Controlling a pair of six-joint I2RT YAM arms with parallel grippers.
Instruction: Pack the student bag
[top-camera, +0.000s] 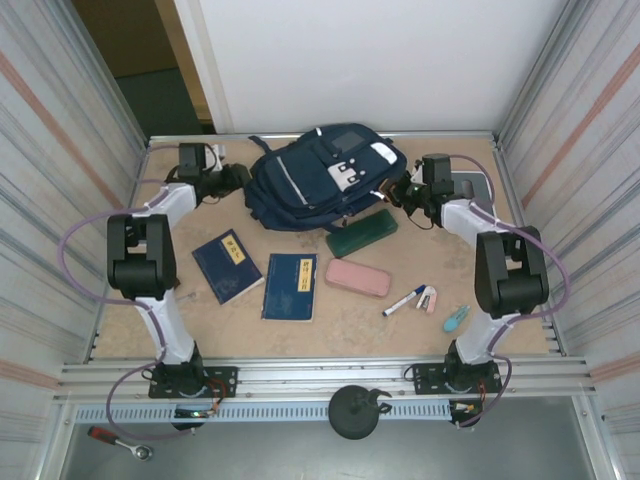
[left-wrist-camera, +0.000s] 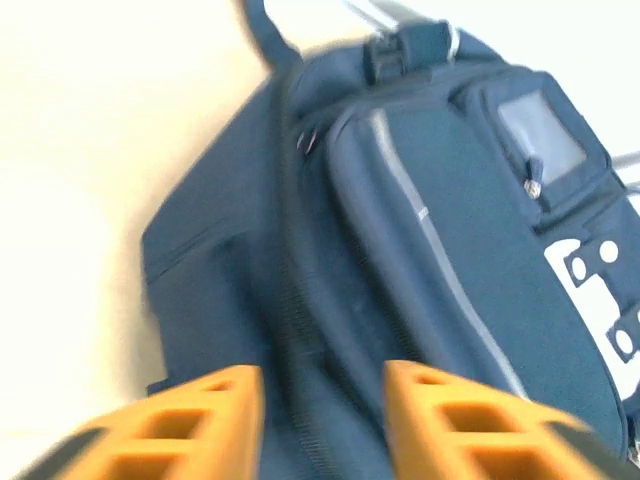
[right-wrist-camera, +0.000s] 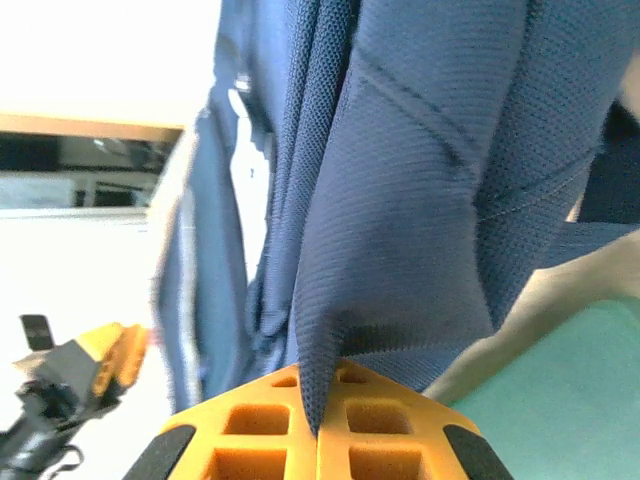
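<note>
The student bag (top-camera: 320, 175), navy blue with white buckle patches, lies at the back middle of the table. My left gripper (top-camera: 237, 178) is at its left side. In the left wrist view it (left-wrist-camera: 325, 385) is open, its orange fingers (left-wrist-camera: 455, 420) straddling a zipper seam of the bag (left-wrist-camera: 430, 230) without pinching it. My right gripper (top-camera: 400, 192) is at the bag's right side. In the right wrist view it (right-wrist-camera: 318, 385) is shut on a fold of the bag's blue fabric (right-wrist-camera: 420, 200), which rises from between the pads.
Two blue notebooks (top-camera: 227, 265) (top-camera: 291, 286), a green case (top-camera: 362, 232), a pink case (top-camera: 358, 277), a marker (top-camera: 404, 300), a small pale item (top-camera: 429, 299) and a teal item (top-camera: 456, 318) lie in front of the bag. Corrugated walls close in both sides.
</note>
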